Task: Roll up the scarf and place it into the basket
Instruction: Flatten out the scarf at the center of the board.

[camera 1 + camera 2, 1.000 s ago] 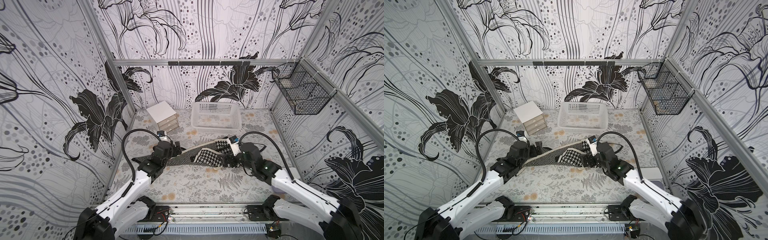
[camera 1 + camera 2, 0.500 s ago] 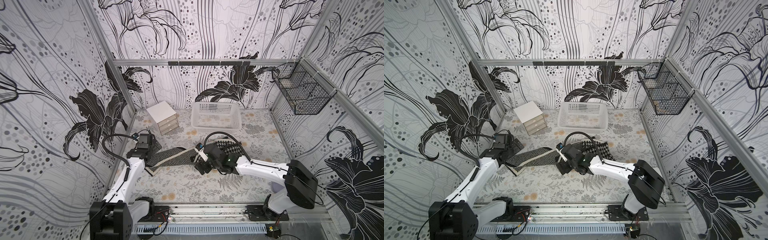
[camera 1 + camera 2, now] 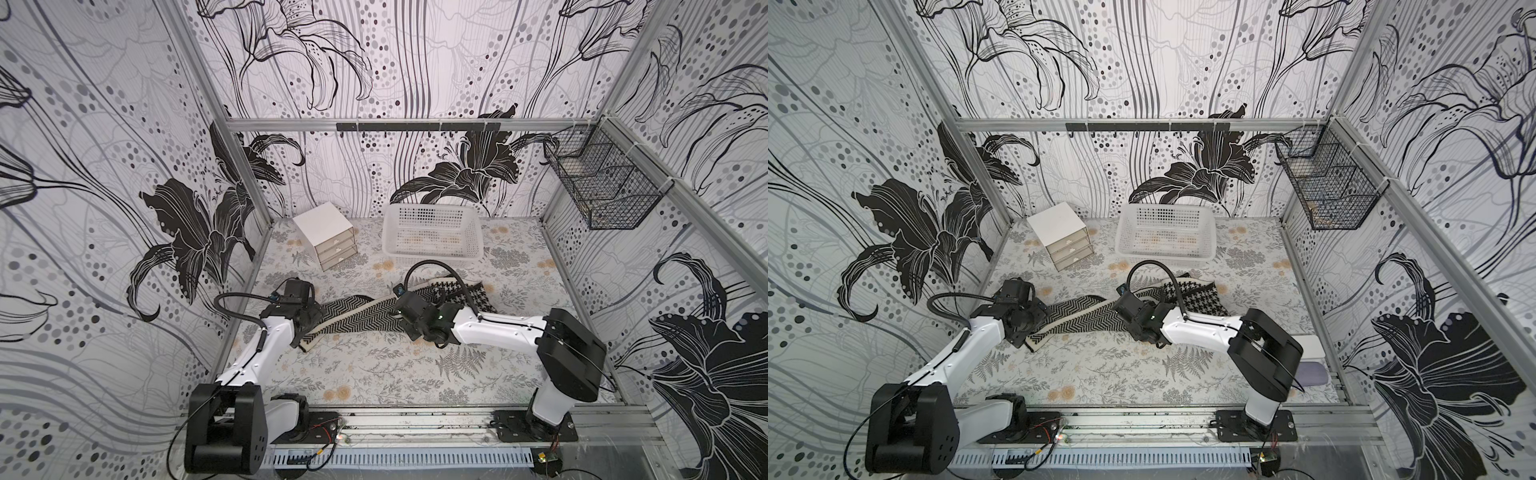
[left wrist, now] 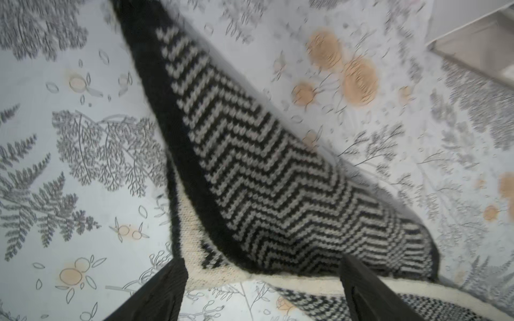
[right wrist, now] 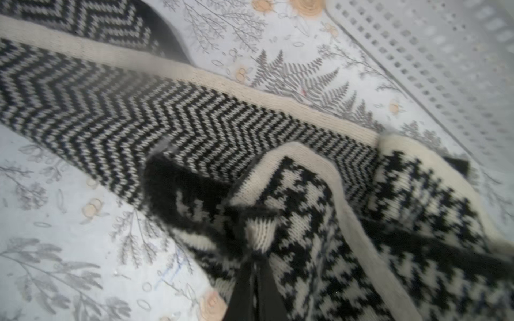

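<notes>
1. Scarf stretched flat across mid-frame in a top view, below the basket and outside it.
2. Left gripper spread wide at lower frame of its wrist view, straddling the scarf's cream-edged herringbone end.
3. Right gripper pinched tight on a houndstooth fold, lower centre of its wrist view.

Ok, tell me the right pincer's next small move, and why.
Probably carry the pinched fold a little further over the herringbone stretch, toward the left pincer. The right pincer is shut on the houndstooth end of the scarf, already doubled over. The left pincer stands open at the other end, and the scarf lies mostly flat, not yet rolled, outside the basket.
</notes>
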You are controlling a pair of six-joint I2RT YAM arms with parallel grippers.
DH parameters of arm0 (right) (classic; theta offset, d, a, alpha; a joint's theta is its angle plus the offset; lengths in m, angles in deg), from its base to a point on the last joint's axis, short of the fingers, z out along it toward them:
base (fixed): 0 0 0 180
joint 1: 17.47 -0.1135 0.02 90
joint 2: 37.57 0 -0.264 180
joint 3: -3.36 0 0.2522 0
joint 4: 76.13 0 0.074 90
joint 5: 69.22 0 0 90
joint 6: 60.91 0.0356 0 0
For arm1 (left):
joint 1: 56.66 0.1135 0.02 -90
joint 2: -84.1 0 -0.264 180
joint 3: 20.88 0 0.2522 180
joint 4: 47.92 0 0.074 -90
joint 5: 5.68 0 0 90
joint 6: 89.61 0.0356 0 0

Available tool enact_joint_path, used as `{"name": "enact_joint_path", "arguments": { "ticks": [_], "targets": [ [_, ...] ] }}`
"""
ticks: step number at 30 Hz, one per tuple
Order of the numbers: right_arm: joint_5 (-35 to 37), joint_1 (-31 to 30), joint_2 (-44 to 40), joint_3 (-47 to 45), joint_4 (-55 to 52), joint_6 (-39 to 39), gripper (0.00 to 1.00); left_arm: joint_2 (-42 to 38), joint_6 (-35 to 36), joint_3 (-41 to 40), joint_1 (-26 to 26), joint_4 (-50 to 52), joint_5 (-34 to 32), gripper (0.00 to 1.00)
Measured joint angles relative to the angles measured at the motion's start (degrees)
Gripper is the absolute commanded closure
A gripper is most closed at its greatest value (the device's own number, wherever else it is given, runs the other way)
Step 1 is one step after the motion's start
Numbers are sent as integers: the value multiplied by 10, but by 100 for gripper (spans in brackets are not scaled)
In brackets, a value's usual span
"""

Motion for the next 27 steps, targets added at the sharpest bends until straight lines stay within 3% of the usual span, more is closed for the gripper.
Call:
{"name": "enact_joint_path", "arguments": {
  "ticks": [3, 6, 10, 18, 27],
  "targets": [
    [25, 0, -52, -24, -18, 2, 100, 0, -43, -36, -7, -13, 13, 18],
    [43, 0, -102, -51, -29, 4, 100, 8, -83, -57, -7, -23, 22, 36],
    [63, 0, -151, -75, -52, 14, 100, 31, -119, -59, -7, -51, 24, 100],
    [107, 0, -269, -113, -113, 32, 100, -2, -158, -59, -25, -45, 5, 100],
    [172, 0, -420, -78, -244, 62, 100, -180, -177, -14, -83, 94, -78, 100]
  ]
}}
